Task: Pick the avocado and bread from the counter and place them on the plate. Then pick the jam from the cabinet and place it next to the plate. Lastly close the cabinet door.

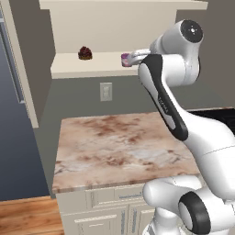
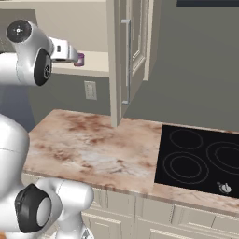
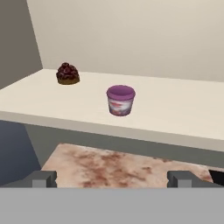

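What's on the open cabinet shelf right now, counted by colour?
Purple: 1, the jam jar
Dark brown-red: 1, a lumpy cupcake-like item
Total: 2, both standing apart on the cabinet shelf

Cream cabinet [image 3: 183, 113] shelf, jam [image 3: 120, 100] upright mid-shelf, dark lumpy cake [image 3: 67, 74] far left

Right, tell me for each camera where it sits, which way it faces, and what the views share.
Left base view: behind the arm to its left, facing the counter and open cabinet; arm at right.
Right base view: behind to its right, facing counter, cabinet door and stove; arm at left.
Hand view: on the hand, facing the shelf; open pincer tips at bottom.
Shared: the jam, in all three.
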Motion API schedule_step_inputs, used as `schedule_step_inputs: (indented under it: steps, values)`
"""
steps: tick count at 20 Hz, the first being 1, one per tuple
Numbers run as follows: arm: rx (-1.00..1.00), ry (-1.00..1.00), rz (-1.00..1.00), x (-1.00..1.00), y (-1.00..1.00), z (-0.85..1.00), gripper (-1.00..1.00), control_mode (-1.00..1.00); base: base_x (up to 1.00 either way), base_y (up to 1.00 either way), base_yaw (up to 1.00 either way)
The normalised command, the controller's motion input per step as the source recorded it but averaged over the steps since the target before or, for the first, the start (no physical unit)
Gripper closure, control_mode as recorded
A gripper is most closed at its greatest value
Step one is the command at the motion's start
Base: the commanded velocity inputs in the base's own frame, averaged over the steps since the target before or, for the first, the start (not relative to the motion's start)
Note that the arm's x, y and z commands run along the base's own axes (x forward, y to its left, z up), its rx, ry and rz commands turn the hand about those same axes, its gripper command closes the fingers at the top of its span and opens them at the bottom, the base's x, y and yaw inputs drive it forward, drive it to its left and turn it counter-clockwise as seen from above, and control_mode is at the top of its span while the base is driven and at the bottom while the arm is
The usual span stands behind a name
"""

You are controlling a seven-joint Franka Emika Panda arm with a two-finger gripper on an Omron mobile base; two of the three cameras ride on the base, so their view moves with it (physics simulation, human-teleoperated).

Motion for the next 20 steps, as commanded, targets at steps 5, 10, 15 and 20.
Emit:
schedule_step_inputs:
  steps: [5,10,15,20]
  values:
    - [0.0,0.0,0.0,0.24,0.0,-0.1,-1.0,-1.0,0.0,0.0,0.0]
    - [0.0,0.0,0.0,0.24,0.0,-0.09,-1.0,-1.0,0.0,0.0,0.0]
    - [0.0,0.01,0.0,0.26,0.0,-0.07,-1.0,-1.0,0.0,0.0,0.0]
    - [0.0,0.01,0.0,0.23,0.0,-0.04,-1.0,-1.0,0.0,0.0,0.0]
